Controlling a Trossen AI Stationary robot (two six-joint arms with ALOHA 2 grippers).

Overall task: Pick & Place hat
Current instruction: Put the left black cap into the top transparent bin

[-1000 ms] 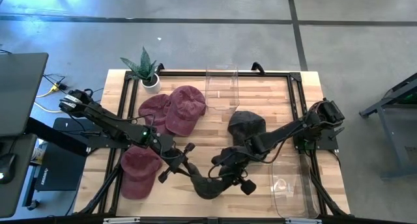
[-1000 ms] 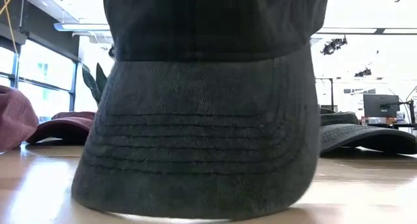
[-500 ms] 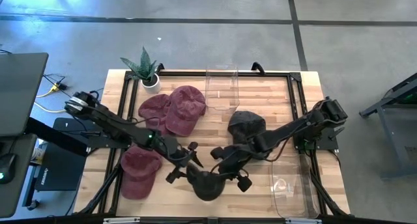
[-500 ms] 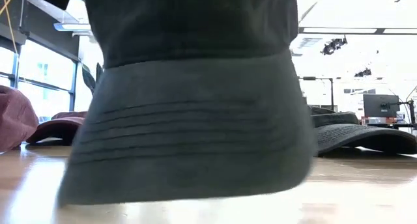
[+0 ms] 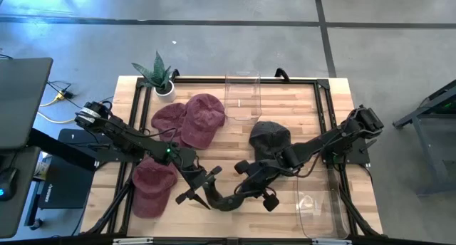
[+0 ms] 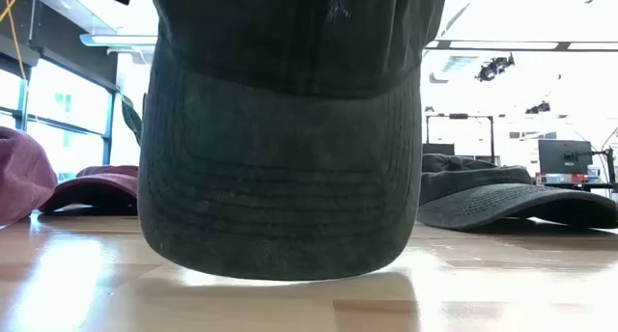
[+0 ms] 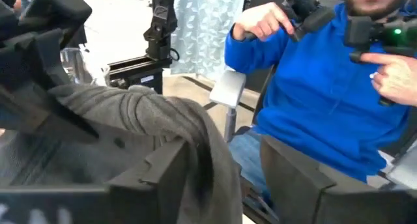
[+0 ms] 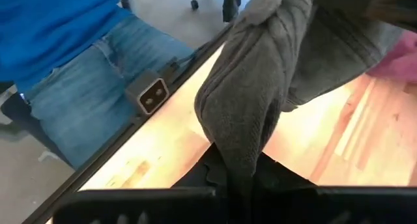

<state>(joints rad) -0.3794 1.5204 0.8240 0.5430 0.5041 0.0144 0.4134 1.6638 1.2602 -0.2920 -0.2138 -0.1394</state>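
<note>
A dark grey hat (image 5: 222, 201) hangs between my two grippers near the table's near edge. It fills the low view (image 6: 280, 178) with its brim pointing down, just above the wood. My right gripper (image 5: 246, 191) is shut on the hat's right side. My left gripper (image 5: 198, 188) is open at the hat's left side, with grey cloth (image 7: 150, 113) draped over one finger. A second dark grey hat (image 5: 269, 138) rests on its brim mid-table. My left gripper is open; a fold of the hat's cloth (image 7: 195, 152) lies over one finger (image 7: 153, 178) and hangs down into the gap, while the other finger (image 7: 306, 185) stands apart from it. It comes slanting from the table's left. My right gripper pinches a bunched fold of the hat's cloth (image 8: 238, 152) between its two fingers, coming slanting from the table's right. The hat (image 8: 254, 87) is gathered and drawn out beyond the fingers, lifted off the table.
Three maroon hats lie at the left: two (image 5: 171, 118) (image 5: 204, 119) overlapping toward the far side, one (image 5: 152, 188) near the left edge. A potted plant (image 5: 160, 77) stands at the far left corner. Clear containers stand mid-far (image 5: 242, 97) and near right (image 5: 317, 206). A person in blue (image 7: 326, 87) sits beyond the near edge.
My left gripper has moved toward the near edge and toward the hat, opening, and now reaches its left side. The dark hat, whose brim was down by the table a second ago, has swung and risen, and looks narrower from above.
</note>
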